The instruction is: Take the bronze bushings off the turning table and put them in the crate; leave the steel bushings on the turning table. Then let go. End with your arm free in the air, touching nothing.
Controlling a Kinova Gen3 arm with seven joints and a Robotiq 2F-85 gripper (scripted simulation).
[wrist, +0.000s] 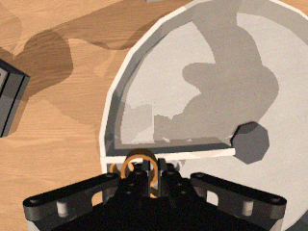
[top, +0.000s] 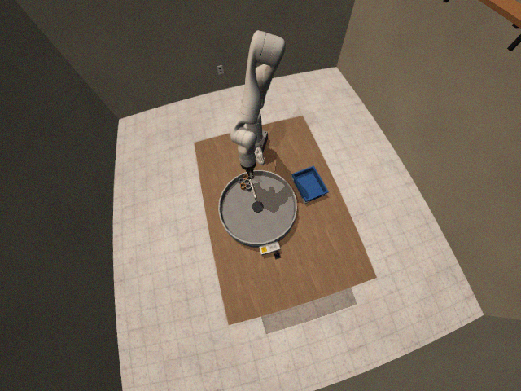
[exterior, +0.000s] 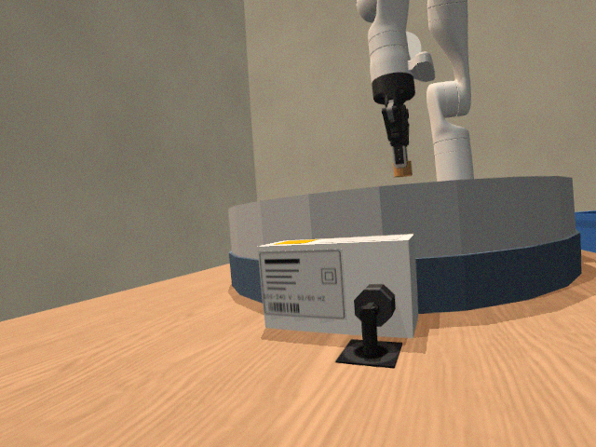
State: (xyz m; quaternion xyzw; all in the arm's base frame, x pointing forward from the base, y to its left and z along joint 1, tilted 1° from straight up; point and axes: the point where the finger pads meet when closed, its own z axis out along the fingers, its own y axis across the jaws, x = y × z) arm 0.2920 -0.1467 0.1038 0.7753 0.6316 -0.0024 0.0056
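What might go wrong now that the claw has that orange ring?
The claw seems to pinch the bronze bushing by its wall only, so it might slip. The pale bar might get bumped on the way to the crate.

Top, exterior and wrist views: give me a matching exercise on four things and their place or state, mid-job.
1. bronze ring-shaped bushing
2. blue open crate
3. dark octagonal hub
4. white box

A. at the middle of the round grey turning table
B. yellow patch on top
C. held in the claw
D. empty, beside the turning table

Pairs: 1-C, 2-D, 3-A, 4-B
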